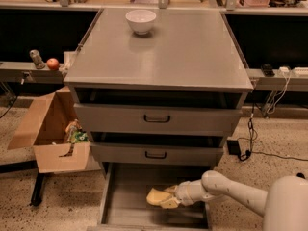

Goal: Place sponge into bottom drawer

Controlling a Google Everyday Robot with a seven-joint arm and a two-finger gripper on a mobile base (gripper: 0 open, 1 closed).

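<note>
Gripper holds pale sponge inside open bottom drawer.

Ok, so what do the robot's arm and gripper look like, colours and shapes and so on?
The arm is smooth white, built from rounded tubular segments with a bulbous joint, widening to a large white shell at the lower right. It narrows to a pale ringed wrist. The gripper, down in the bottom drawer, is cream-yellow. No cables or markings show.
</note>
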